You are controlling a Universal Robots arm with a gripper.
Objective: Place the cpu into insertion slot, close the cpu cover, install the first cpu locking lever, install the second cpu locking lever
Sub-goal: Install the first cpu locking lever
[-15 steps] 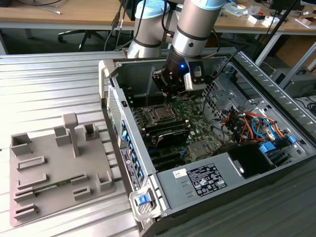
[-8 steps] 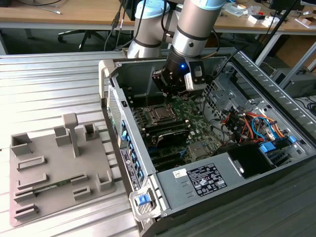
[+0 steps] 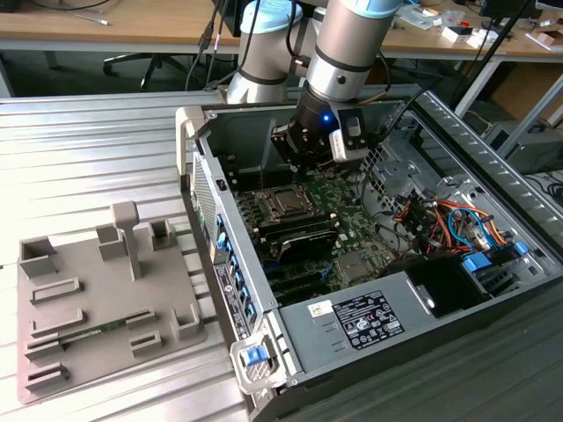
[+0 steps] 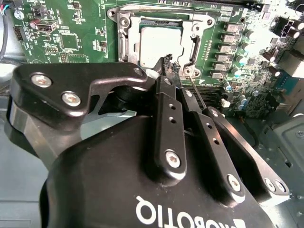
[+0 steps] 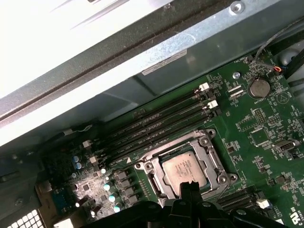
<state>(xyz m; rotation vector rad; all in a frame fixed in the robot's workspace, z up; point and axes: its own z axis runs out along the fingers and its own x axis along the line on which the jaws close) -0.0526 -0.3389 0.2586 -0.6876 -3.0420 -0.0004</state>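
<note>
You get soft, even daylight in the exterior view, though the computer case [image 3: 204, 189] is shadowed inside beneath the arm. In the second wrist view glare whitens the cpu [image 4: 159, 45], and one corner burns out. In the first wrist view the case wall [image 5: 71, 42] blows out to white, while the motherboard [image 5: 251, 137] stays evenly lit.

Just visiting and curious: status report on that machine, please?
Pincer shut, tips at the cpu cover edge. Cover down, cpu seated inside. Thin metal rod slants up beside the tips.
</note>
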